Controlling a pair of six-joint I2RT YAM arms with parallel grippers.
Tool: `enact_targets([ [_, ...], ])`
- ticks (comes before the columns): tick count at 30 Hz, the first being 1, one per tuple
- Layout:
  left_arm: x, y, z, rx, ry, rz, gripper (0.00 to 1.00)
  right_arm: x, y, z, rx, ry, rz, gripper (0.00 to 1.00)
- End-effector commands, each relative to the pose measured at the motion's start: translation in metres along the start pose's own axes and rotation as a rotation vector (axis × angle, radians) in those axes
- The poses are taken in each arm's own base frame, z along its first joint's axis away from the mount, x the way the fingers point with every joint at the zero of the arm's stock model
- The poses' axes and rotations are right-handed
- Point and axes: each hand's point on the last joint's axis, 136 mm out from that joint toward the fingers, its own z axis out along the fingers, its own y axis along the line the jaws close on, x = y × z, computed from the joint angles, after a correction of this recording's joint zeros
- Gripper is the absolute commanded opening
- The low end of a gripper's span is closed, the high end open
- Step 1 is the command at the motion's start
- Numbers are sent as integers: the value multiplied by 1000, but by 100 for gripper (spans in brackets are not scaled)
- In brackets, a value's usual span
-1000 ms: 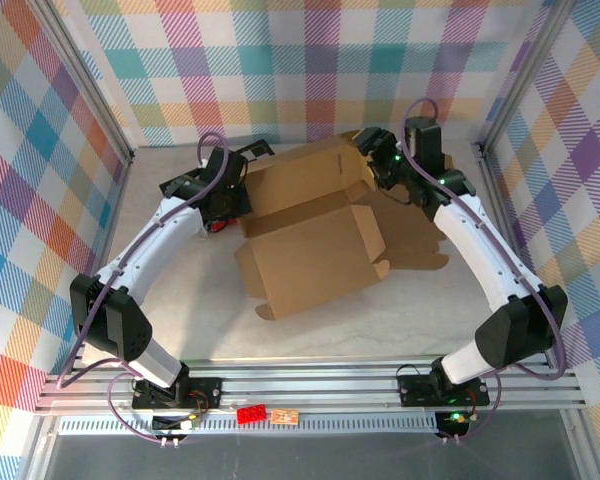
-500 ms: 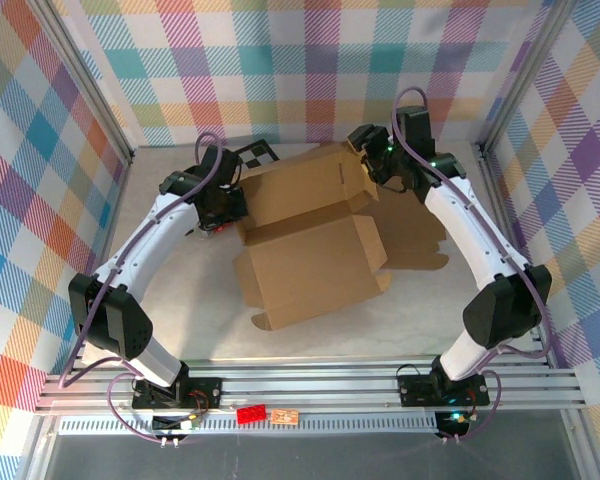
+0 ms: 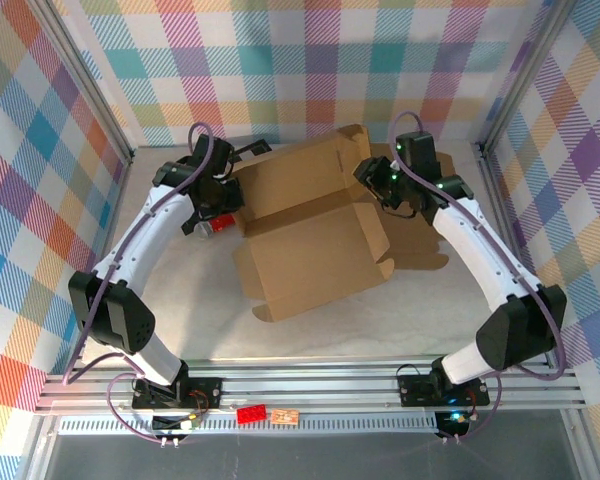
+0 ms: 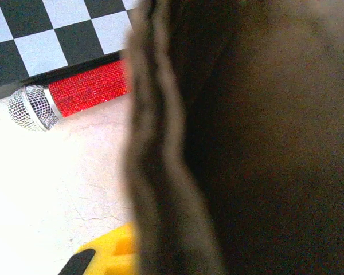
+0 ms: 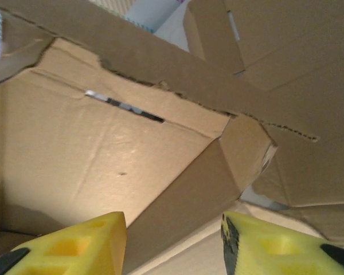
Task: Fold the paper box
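Note:
The brown paper box (image 3: pixel 315 250) lies half folded in the middle of the table, its back panel (image 3: pixel 305 175) raised. My left gripper (image 3: pixel 223 198) is at the box's left edge, shut on the cardboard wall (image 4: pixel 178 172), which passes dark and blurred right beside one yellow finger (image 4: pixel 103 258). At the box's right side, my right gripper (image 3: pixel 378 185) is open. In the right wrist view its gripper (image 5: pixel 173 235) has nothing between the yellow fingers (image 5: pixel 74 246), only the box beyond them.
A red glitter microphone (image 4: pixel 86 91) lies on the table by the left gripper, also seen from above as the microphone (image 3: pixel 212 226). A black-and-white checkerboard (image 4: pixel 40 34) sits behind it. Plaid walls and metal frame posts (image 3: pixel 90 90) enclose the table.
The right gripper's fingers have come closer together. The left arm has barely moved.

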Motion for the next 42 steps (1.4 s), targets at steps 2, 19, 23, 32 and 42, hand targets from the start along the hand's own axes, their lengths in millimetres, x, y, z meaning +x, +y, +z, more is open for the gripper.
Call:
enact_targets([
  [2, -6, -5, -10, 27, 1, 13, 0, -12, -18, 15, 67, 14, -67, 53],
  [19, -5, -10, -10, 54, 11, 14, 0, -15, -3, 42, -32, 43, 21, 40],
  [23, -5, -11, -7, 60, 13, 9, 0, -10, 17, 40, -127, 69, 62, 39],
  [32, -13, -20, -4, 92, 0, -1, 0, 4, 29, 45, -139, 122, 36, 44],
  [42, -37, -23, -3, 174, -18, 8, 0, -34, 62, -23, -187, -13, -170, 59],
])
